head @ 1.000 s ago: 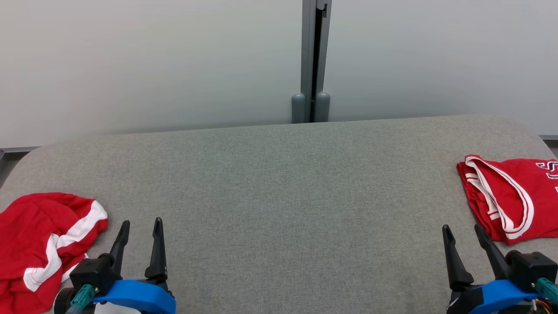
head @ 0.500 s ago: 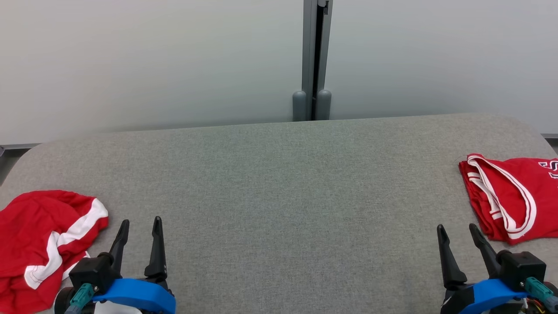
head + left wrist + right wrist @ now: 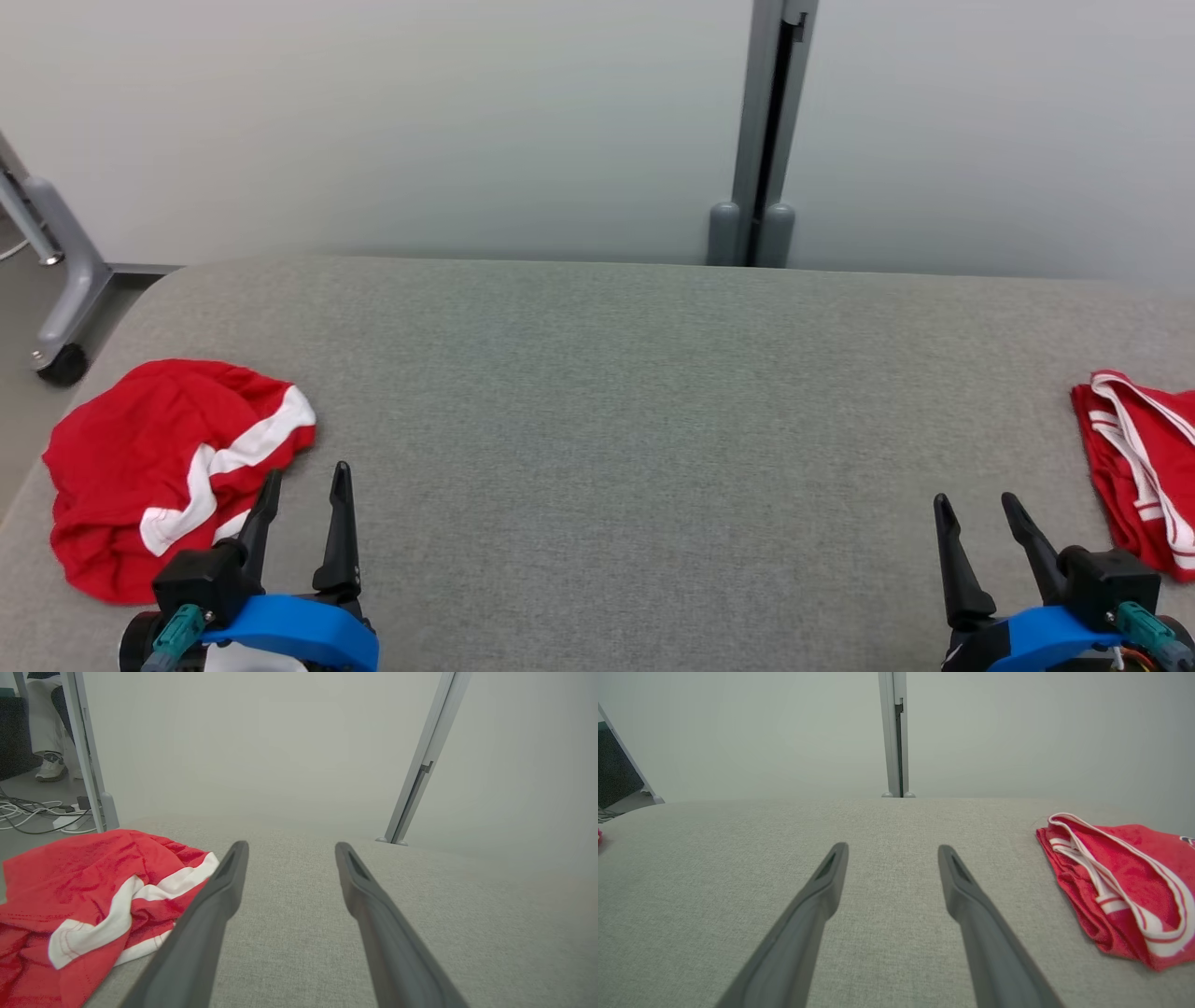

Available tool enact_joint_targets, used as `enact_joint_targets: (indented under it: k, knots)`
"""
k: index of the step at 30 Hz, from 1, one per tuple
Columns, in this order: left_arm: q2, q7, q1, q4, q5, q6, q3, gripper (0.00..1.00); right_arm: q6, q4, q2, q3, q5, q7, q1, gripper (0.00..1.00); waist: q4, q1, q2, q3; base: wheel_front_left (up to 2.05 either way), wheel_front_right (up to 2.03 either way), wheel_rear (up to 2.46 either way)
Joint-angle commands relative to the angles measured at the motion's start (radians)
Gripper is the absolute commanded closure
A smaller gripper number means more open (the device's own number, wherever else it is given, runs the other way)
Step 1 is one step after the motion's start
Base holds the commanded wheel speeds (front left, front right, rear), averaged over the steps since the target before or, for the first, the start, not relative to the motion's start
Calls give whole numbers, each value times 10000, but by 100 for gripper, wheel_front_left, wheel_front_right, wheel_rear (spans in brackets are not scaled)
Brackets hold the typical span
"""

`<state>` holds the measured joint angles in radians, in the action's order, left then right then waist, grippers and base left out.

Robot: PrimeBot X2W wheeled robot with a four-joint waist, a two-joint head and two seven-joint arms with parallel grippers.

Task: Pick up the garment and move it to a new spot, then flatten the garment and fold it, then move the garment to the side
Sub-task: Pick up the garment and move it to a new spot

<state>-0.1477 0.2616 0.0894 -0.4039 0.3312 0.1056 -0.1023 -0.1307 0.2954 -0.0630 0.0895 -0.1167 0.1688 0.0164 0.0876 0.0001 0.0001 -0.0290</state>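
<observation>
A crumpled red garment [image 3: 159, 467] with a white band lies in a heap at the left end of the grey padded table [image 3: 597, 373]. My left gripper [image 3: 306, 474] stands open just right of it, fingers empty, the nearer fingertip close to the cloth's edge. In the left wrist view the garment [image 3: 93, 891] lies left of the open left gripper [image 3: 290, 847]. My right gripper [image 3: 975, 500] is open and empty near the table's front right, and it reads the same in the right wrist view [image 3: 892, 847].
A folded red jersey [image 3: 1144, 467] with white trim lies at the table's right end, also in the right wrist view [image 3: 1125, 882]. A grey post [image 3: 761, 140] stands behind the table. A wheeled stand leg [image 3: 56, 280] is off the left end. Floor cables [image 3: 28, 812] and a person's foot [image 3: 49, 767] show beyond.
The head camera has turned to the left, so the whole picture has shifted right. Both grippers stay open and both pieces of cloth lie where they were.
</observation>
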Motion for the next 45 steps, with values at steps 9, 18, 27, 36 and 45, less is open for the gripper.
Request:
enact_joint_targets:
  k: [9,18,27,36,45]
  knots:
    - [67,45,139,7,-170,90,27,0,-1,157,22,-149,-13,104,178,0,1413,-1,-1,170,0,0,0]
    - [11,45,116,113,-255,135,26,0,-1,268,69,-301,-94,126,240,0,2684,-1,-1,208,0,0,0]
    - [33,45,118,184,-226,157,-80,0,-1,342,86,-264,-60,181,277,0,3249,-1,-1,232,0,0,0]
    - [-76,45,9,168,-198,141,130,0,-1,432,107,-263,-65,211,241,0,3618,-1,-1,195,0,0,0]
    - [-43,45,-38,355,-142,97,277,0,-1,304,115,-257,-60,124,234,0,3807,-1,-1,309,0,0,0]
